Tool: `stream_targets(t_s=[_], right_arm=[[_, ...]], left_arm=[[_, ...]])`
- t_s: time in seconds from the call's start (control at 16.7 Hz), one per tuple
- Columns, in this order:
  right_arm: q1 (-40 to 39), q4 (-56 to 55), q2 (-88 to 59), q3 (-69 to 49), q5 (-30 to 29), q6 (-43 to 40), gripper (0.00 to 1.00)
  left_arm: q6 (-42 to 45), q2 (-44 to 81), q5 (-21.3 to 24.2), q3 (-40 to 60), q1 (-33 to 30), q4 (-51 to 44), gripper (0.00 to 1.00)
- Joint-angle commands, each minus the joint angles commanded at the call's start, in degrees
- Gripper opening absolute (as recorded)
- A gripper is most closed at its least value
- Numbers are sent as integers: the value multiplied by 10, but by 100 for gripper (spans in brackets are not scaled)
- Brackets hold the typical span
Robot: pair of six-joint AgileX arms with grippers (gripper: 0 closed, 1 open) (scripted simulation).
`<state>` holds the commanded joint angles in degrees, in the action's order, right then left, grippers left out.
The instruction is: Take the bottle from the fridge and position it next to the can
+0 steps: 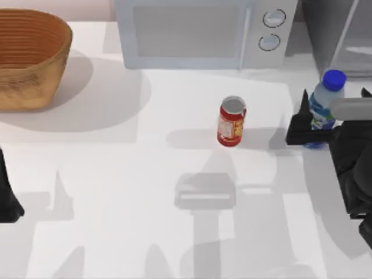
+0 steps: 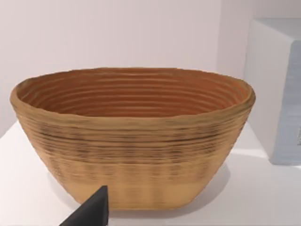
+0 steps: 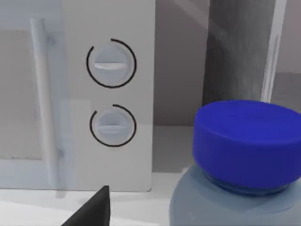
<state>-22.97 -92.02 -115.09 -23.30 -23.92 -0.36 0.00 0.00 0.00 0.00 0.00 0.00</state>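
The bottle (image 1: 323,107), clear blue plastic with a round blue cap and a blue-green-white label, stands upright near the table's right edge, in front of the fridge (image 1: 340,32). The fridge is a dark grey cabinet with a pale-framed see-through door at the back right corner. The can (image 1: 231,121), red with a yellow-white label and silvery top, stands upright mid-table, well left of the bottle.
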Motion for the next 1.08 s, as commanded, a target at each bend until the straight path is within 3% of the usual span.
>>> stream_targets(t_s=[0.42, 1.08], right_arm=[[28, 175, 243, 45, 52, 1, 100], [162, 681, 869, 177, 179, 8, 100]], left_arm=[[0, 0, 0, 0, 0, 0, 100], [0, 0, 0, 0, 0, 0, 100]])
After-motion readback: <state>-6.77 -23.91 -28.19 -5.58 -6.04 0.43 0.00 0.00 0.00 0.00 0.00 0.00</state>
